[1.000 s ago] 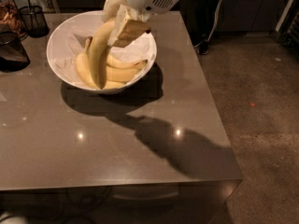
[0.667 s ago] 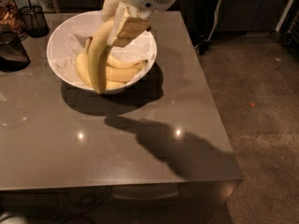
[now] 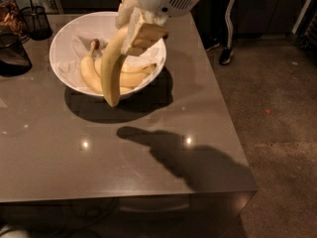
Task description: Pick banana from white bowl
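**Banana up, hanging from claw**

Nearest: table (image 3: 148, 182) w/ arm shadow (image 3: 198, 162) lying across it. Over the white bowl's (image 3: 69, 31) front rim, the banana (image 3: 111, 68) is hanging tip-down, long axis approx. vertical, lower tip showing just past the rim. Claw (image 3: 140, 36) is clamping its upper end, fingers closed on it, so the fruit is trailing down-left of the claw. Counts: 1 claw, 1 banana held, approx. 3 other bananas (image 3: 131, 77) lying in the bowl, 1 bowl. Far left: 2 dark containers (image 3: 12, 56).
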`<state>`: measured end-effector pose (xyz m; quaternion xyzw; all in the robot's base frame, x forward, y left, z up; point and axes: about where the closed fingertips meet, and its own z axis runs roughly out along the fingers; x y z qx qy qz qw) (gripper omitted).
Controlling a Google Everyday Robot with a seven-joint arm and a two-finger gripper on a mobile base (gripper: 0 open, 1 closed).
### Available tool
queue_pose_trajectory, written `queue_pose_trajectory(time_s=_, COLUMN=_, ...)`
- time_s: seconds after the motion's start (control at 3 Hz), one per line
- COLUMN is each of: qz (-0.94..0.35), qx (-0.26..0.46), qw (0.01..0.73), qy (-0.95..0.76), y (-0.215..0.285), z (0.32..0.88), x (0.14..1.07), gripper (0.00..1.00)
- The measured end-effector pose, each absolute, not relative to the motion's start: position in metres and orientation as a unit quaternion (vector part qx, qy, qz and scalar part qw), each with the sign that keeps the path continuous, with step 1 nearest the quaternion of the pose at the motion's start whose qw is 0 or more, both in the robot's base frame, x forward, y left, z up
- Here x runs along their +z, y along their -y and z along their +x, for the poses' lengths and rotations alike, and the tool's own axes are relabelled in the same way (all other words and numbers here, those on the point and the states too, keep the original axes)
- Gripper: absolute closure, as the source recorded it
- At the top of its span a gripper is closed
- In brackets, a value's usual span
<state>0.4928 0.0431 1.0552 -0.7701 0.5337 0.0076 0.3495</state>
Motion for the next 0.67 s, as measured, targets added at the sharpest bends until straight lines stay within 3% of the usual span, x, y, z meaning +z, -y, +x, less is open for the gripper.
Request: queue_pose_trajectory(time_s=0.67, qz=-0.772, qx=0.007, qw=0.349, qy=-0.53, y=-0.0442, z=0.4918, x=1.0583, gripper=1.0)
